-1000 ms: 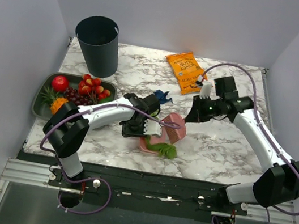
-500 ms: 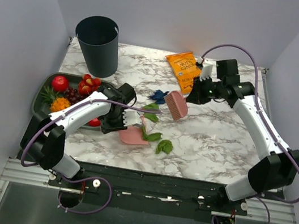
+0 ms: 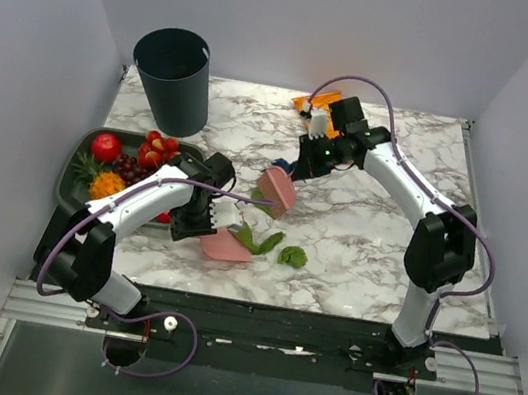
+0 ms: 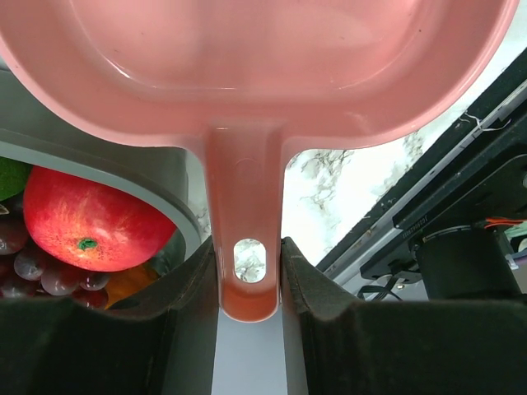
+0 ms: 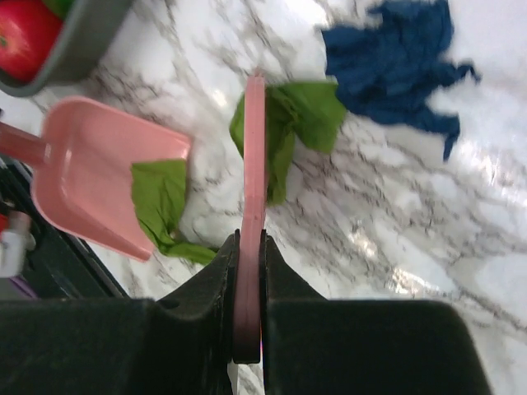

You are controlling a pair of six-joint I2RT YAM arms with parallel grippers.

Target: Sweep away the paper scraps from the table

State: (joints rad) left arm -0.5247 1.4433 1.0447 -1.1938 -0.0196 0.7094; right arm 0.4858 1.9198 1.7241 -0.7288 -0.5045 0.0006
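Observation:
My left gripper point(image 3: 208, 217) is shut on the handle point(image 4: 249, 271) of a pink dustpan point(image 3: 225, 246), which lies low on the marble table point(image 3: 387, 249) with its mouth to the right. My right gripper point(image 3: 297, 166) is shut on a flat pink sweeper point(image 3: 278, 188), seen edge-on in the right wrist view point(image 5: 254, 164). Green paper scraps lie at the dustpan's mouth point(image 3: 267, 241), to its right point(image 3: 292, 256) and against the sweeper point(image 5: 288, 132). A blue scrap point(image 5: 395, 62) lies just beyond the sweeper. The dustpan point(image 5: 99, 173) has a green scrap point(image 5: 160, 206) at its lip.
A dark bin point(image 3: 173, 76) stands at the back left. A grey fruit tray point(image 3: 63, 186) with toy fruits, among them a red apple point(image 4: 86, 218), sits at the left, close behind the dustpan. An orange snack bag point(image 3: 323, 99) lies at the back, partly behind my right arm.
My right arm has swung left with the sweeper, to behind the green scraps. My left gripper drew the dustpan back left, leaving green scraps on the table.

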